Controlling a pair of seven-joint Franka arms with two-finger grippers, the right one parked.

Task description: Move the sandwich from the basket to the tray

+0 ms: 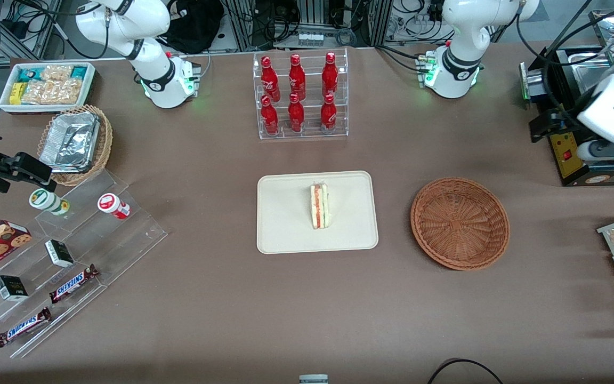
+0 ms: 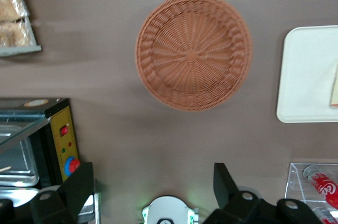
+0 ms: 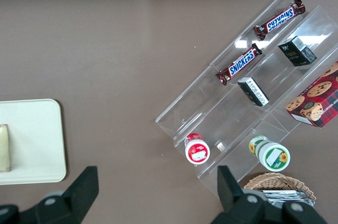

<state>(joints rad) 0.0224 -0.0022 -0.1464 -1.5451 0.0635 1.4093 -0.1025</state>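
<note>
The woven wicker basket (image 1: 460,223) looks rough, the cream tray (image 1: 285,224) smooth and matt, the hand (image 2: 153,192) dark matt plastic.

The gripper (image 2: 152,187) hangs high over the working arm's end of the table, fingers spread wide. A black appliance with a yellow control panel (image 2: 62,139) stands just beside it, and a wire rack of snack packs (image 2: 13,18) lies near. A clear rack of red bottles (image 1: 303,96) stands farther off. Well apart from the gripper, toward the parked arm's end, a clear stepped stand (image 1: 126,234) carries Snickers bars (image 1: 72,284).
</note>
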